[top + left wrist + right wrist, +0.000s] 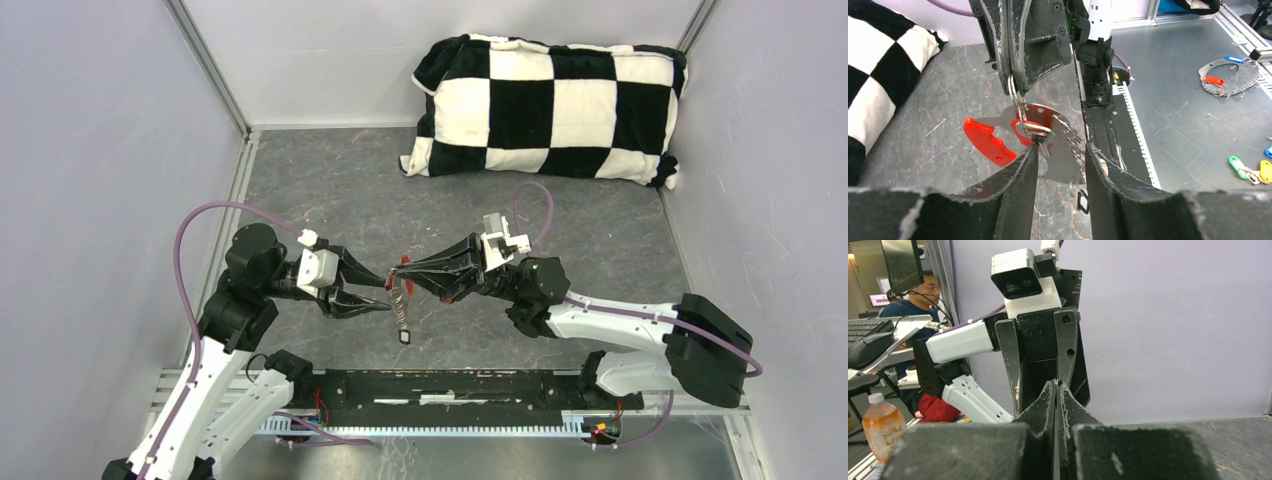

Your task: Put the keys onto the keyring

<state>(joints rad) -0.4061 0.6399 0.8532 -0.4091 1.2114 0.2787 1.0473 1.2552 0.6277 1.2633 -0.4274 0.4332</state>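
Hard parts first: from the right wrist cam you can't see the catch at all. The fingers are just pressed flat together, and whatever is between them is too thin or hidden. The left wrist cam is what sorts it out. The right hand (1018,92) is clamped on the top silver ring of the keyring (985,140), and the whole bunch dangles straight below it, off the counter (330,190).

The red fob sits below and to one side of the right hand, partly covered by a flat silver plate (1045,112) with holes in it. A second red bit (1024,126) peeks out behind the rings. Could be a key head, can't tell.

The small black square frame hangs lowest under the right hand, half cut off by a left finger.

The left hand (1060,150) faces the right hand with its tips just under it, jaws partway apart with a clear gap. One fingertip (1025,160) touches the rings and the plate sits in the gap. I can't see it gripping anything.
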